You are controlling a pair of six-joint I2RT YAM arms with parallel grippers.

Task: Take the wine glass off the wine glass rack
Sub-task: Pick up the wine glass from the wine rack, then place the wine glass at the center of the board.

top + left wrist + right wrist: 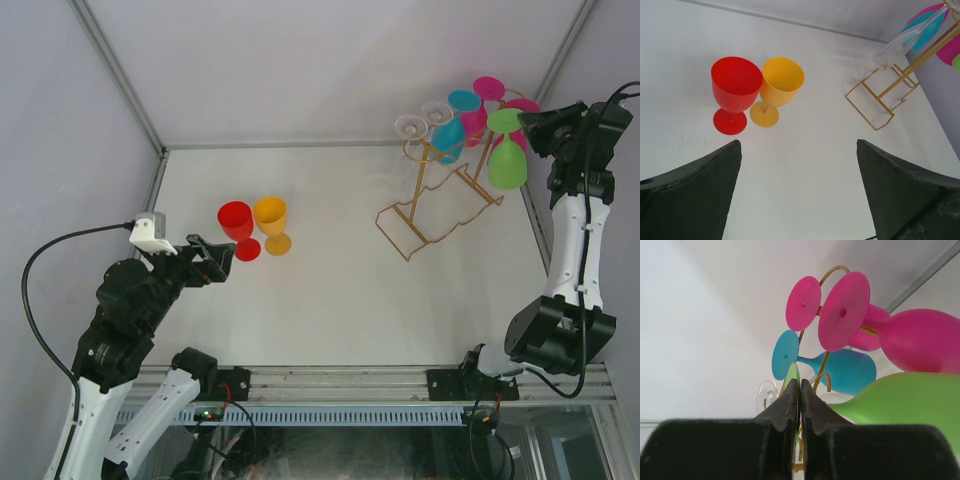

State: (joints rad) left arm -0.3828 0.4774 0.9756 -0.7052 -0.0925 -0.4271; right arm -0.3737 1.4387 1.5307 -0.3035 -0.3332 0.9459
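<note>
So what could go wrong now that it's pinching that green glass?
The right gripper pinches only the thin foot of the green glass, so it might slip and drop. The pink glasses hang right beside it and could get knocked. The wire rack might tip if the stem catches.

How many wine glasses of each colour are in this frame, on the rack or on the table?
Red glass: 1
Yellow glass: 1
Pink glass: 2
Cyan glass: 1
Green glass: 1
Clear glass: 2, going by two clear bases seen from above
Total: 8
</note>
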